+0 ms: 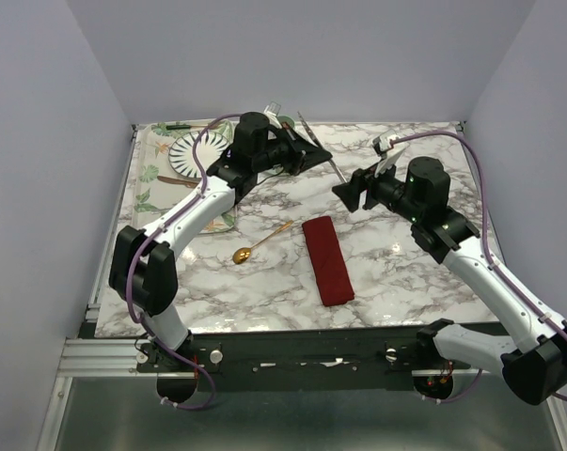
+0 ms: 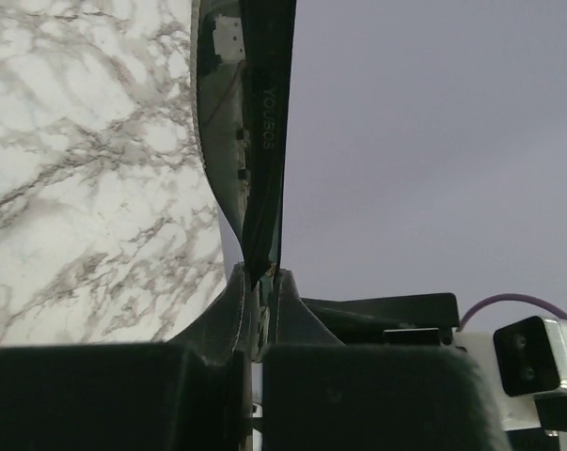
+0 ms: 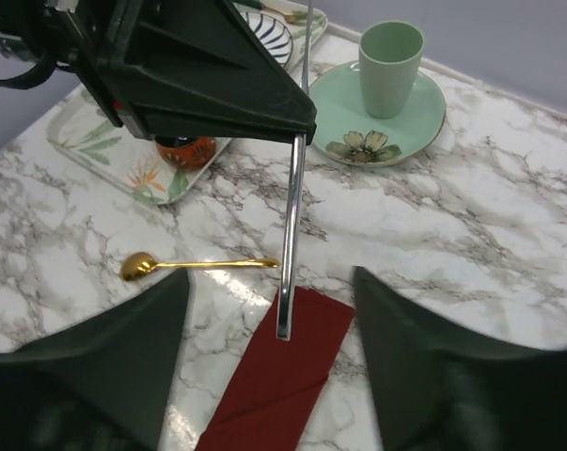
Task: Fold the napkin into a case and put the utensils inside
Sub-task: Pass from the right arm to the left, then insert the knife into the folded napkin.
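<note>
The slim silver knife (image 3: 289, 235) hangs in the air with its lower end over the top of the dark red napkin (image 3: 274, 385). The cloth lies folded as a long narrow case (image 1: 327, 260). My left gripper (image 1: 319, 153) is shut on the knife's middle; in the left wrist view the knife (image 2: 262, 141) shows its broad side as it runs out of my left gripper (image 2: 262, 277). My right gripper (image 3: 271, 280) stands open on either side of the knife's lower end, apart from it, just right of the knife in the top view (image 1: 352, 193). The gold spoon (image 1: 259, 242) lies on the marble left of the case.
A floral tray (image 1: 151, 178) at the back left carries a striped plate (image 1: 194, 150) and a small orange-red pot (image 3: 186, 150). A pale green cup (image 3: 391, 56) stands on a green flowered plate (image 3: 358, 132) at the back. A green-handled utensil (image 1: 175, 125) lies by the far edge.
</note>
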Tool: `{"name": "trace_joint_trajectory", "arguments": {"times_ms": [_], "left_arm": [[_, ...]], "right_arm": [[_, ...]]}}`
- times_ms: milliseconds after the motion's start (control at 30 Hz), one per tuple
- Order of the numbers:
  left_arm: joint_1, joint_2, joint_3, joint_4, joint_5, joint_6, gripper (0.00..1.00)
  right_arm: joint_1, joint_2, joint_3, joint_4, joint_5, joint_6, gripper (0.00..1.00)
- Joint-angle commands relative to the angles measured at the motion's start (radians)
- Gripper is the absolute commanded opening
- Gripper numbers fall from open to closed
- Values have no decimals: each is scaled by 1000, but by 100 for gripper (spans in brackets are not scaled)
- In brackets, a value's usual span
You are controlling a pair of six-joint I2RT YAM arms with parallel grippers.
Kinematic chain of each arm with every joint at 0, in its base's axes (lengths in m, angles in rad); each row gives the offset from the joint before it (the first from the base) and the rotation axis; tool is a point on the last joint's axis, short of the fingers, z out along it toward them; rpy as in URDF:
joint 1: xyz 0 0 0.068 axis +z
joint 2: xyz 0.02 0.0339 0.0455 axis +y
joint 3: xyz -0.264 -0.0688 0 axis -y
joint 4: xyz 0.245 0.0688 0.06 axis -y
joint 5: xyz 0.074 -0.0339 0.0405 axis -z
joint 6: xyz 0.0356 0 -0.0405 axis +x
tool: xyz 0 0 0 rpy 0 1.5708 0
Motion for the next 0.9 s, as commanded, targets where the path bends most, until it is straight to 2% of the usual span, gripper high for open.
{"name": "trace_joint_trajectory", "arguments": {"times_ms": [0, 100, 167, 333, 400, 433, 467, 533, 567, 600, 867], "left_arm": [[34, -5, 15, -159, -34, 103, 0], [39, -2, 26, -319, -97, 202, 0], [36, 6, 24, -374, -125, 245, 0], [20, 40, 27, -479, -172, 386, 0], [5, 78, 49, -538, -198, 405, 0], [2, 93, 58, -549, -206, 426, 0], [-12, 116, 72, -553, -211, 437, 0], [-33, 139, 99, -588, -240, 459, 0], [-47, 164, 130, -600, -272, 471, 0], [-70, 173, 139, -615, -286, 469, 0], [-133, 241, 185, -651, -360, 429, 0]], "right_arm": [[4, -13, 22, -99, 0, 5, 95], [-2, -30, 19, -224, -24, -37, 100], [-2, -50, -22, -309, -63, -149, 100], [-2, -185, -186, -393, -112, -426, 98], [-3, -219, -253, -420, -162, -516, 92], [-3, -232, -269, -436, -191, -613, 89], [-3, -260, -283, -468, -224, -657, 82], [-3, -285, -330, -489, -314, -755, 74], [-2, -306, -350, -500, -337, -784, 65], [-2, -312, -365, -506, -378, -816, 62], [29, -283, -485, -486, -420, -1076, 49]]}}
